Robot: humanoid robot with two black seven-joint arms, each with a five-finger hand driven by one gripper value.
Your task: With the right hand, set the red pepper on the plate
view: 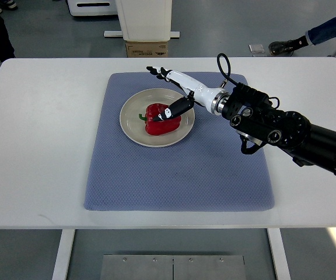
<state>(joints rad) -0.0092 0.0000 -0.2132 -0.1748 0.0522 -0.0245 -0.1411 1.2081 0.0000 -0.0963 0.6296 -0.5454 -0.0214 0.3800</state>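
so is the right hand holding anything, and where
Apparently nothing: the right hand is open above the red pepper, one finger touching its top; the pepper rests on the plate.

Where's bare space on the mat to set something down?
Free: the blue mat in front of the plate, and its left strip. Bare white table to the left. Crowded: the plate holds the red pepper, with the right hand over it.

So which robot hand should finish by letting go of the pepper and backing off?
Right. The right robot hand is already over the red pepper on the plate; no left arm shows.
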